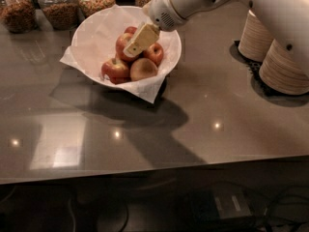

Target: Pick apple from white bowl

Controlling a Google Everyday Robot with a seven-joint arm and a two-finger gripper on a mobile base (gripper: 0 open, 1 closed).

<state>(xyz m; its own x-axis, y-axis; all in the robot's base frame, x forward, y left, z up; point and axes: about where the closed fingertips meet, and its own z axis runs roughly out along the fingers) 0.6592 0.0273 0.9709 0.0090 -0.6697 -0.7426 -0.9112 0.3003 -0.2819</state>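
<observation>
Though smooth, cream pincer [132, 49] over round apples [143, 69]

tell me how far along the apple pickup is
Done: the gripper is over the white bowl, its tip down at the pile of apples.
In hand: lining up on one of the upper apples at the back of the pile.
Left: the grasp and the lift. No apple is raised yet, and all of them lie inside the bowl.
</observation>
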